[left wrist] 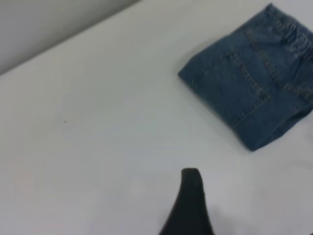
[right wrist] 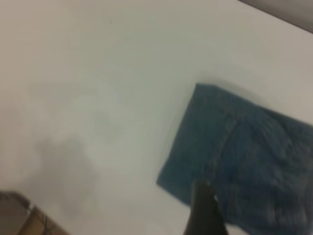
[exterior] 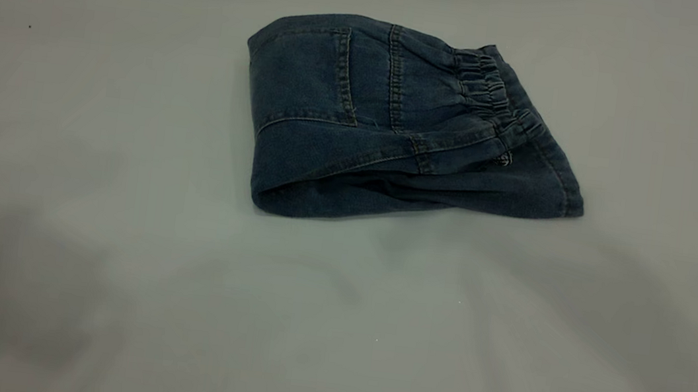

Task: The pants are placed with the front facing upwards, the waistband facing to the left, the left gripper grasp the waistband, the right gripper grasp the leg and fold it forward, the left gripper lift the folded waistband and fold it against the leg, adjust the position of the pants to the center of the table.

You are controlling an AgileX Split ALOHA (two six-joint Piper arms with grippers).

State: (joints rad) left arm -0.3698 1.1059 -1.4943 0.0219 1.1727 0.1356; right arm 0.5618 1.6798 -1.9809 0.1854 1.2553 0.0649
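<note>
Folded into a compact bundle, denim pants [exterior: 398, 122] lie near mid-worktop [exterior: 90, 191], elastic waistband [exterior: 492, 90] toward the right. Left pincer [left wrist: 190, 196] and right pincer [right wrist: 203, 205]: one fingertip visible each, left open, right partly open.

The pale grey table [exterior: 90, 191] carries one thing: a pair of dark blue denim pants [exterior: 397, 129], folded into a compact bundle. The bundle lies towards the far side, its elastic waistband [exterior: 492, 90] to the right.
</note>
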